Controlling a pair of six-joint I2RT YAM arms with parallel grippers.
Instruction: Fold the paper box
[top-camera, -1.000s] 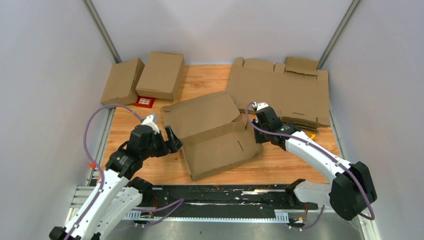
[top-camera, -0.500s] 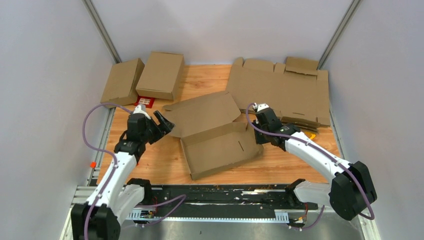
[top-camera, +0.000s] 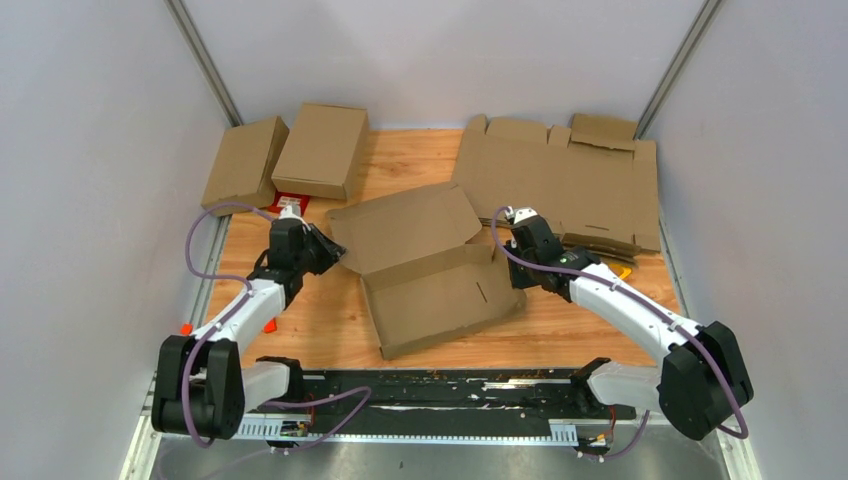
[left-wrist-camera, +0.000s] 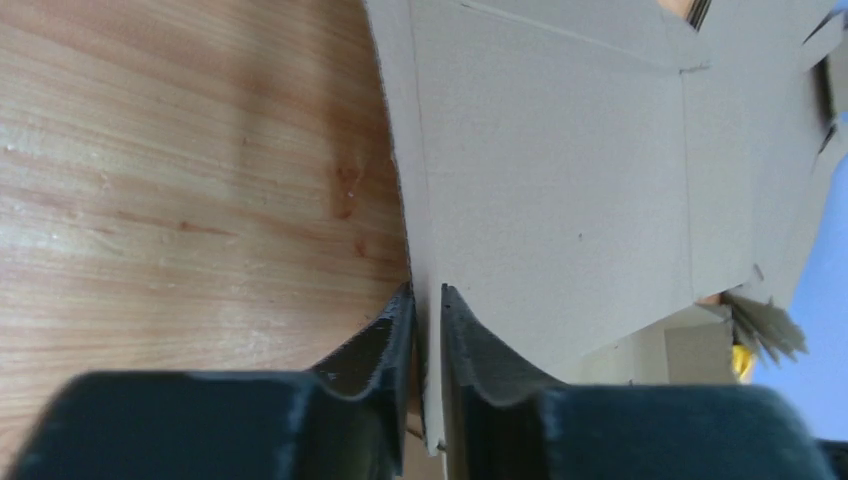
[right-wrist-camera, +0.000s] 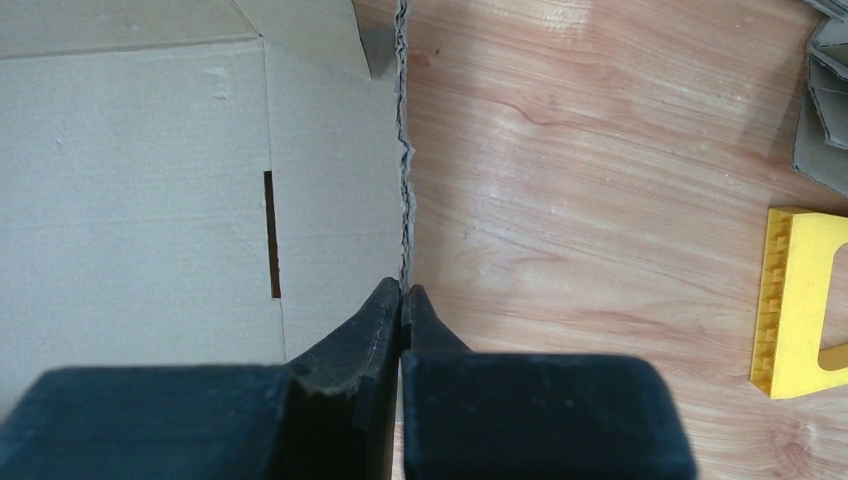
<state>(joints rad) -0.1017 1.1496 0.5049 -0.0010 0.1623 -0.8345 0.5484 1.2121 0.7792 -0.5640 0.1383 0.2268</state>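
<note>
The paper box (top-camera: 430, 270) lies in the middle of the wooden table, a shallow brown tray with its lid flap (top-camera: 405, 225) spread toward the back left. My left gripper (top-camera: 328, 250) is at the flap's left corner. In the left wrist view its jaws (left-wrist-camera: 428, 300) stand narrowly apart with the flap's thin edge (left-wrist-camera: 400, 170) between them. My right gripper (top-camera: 517, 270) is at the box's right edge. In the right wrist view its fingers (right-wrist-camera: 402, 295) are pinched together where the corrugated edge (right-wrist-camera: 403, 170) runs in between them.
Two folded brown boxes (top-camera: 245, 160) (top-camera: 322, 150) stand at the back left, with a small red card (top-camera: 290, 203) in front of them. A sheaf of flat notched cardboard (top-camera: 560, 185) fills the back right. A yellow plastic piece (right-wrist-camera: 800, 300) lies right of the box. A black rail (top-camera: 440, 395) runs along the near edge.
My left arm swung back, from the box's near-left side to the flap's corner. Its jaws went from wide open to nearly closed on the flap's edge. The right arm stayed put.
</note>
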